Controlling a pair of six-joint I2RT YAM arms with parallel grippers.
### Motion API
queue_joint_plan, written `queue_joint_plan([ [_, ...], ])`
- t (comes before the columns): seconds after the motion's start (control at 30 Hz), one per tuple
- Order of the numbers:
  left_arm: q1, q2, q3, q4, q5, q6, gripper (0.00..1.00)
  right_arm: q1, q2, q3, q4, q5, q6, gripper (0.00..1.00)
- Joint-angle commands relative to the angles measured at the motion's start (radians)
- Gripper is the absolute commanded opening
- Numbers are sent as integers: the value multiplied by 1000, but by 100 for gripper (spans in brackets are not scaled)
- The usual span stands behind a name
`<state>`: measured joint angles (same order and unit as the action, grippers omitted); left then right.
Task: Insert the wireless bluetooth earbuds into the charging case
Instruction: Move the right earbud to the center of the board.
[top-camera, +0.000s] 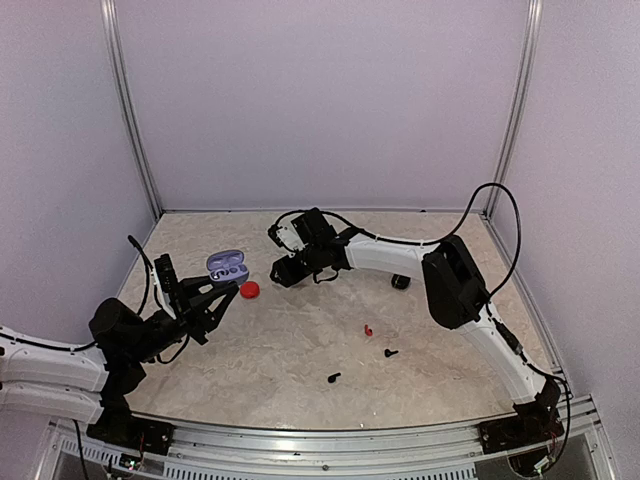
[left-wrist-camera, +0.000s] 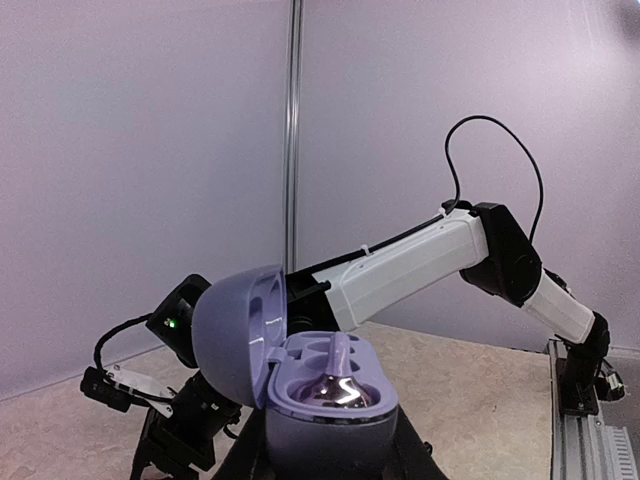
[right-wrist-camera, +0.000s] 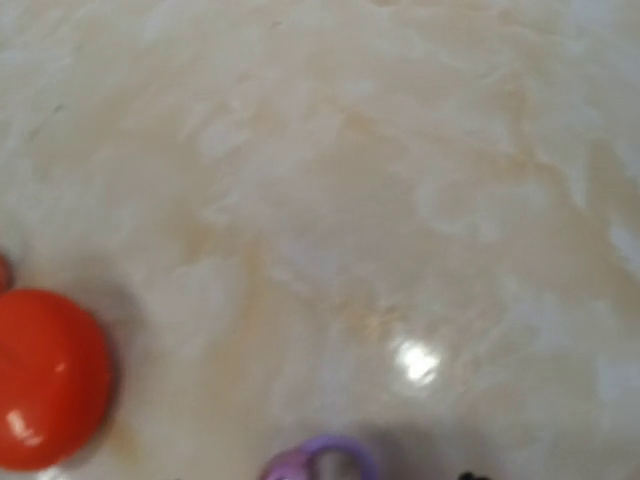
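My left gripper (top-camera: 222, 288) is shut on an open lavender charging case (top-camera: 228, 268) and holds it up at the left of the table. In the left wrist view the case (left-wrist-camera: 330, 430) has its lid (left-wrist-camera: 235, 340) swung open, one lavender earbud (left-wrist-camera: 340, 385) with a shiny silver tip seated in it and one empty socket beside it. My right gripper (top-camera: 283, 270) hangs just right of the case. Its fingers are out of the blurred right wrist view, where a small lavender-grey earbud (right-wrist-camera: 320, 462) shows at the bottom edge. A red earbud (top-camera: 368, 329) and two black earbuds (top-camera: 390, 352) (top-camera: 333, 377) lie on the table.
A red case (top-camera: 250, 290) lies just below the lavender one and shows in the right wrist view (right-wrist-camera: 45, 380). A black case (top-camera: 400, 282) lies under the right arm. Lilac walls enclose the marbled table (top-camera: 300, 340) on three sides.
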<state>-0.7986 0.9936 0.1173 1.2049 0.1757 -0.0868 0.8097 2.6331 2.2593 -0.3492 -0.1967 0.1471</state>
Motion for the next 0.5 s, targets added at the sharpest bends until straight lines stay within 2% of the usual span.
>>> queue_joint_plan([
  [0.0,6,-2,-10,37,5,-7,0,13,42,58,0,64,7,57],
  [0.3,6,0,-10,36,5,-8,0,26,73,74,-15,107,-24,52],
  [0.47,6,2,-10,32,5,-11,0,31,71,56,-33,82,-39,45],
])
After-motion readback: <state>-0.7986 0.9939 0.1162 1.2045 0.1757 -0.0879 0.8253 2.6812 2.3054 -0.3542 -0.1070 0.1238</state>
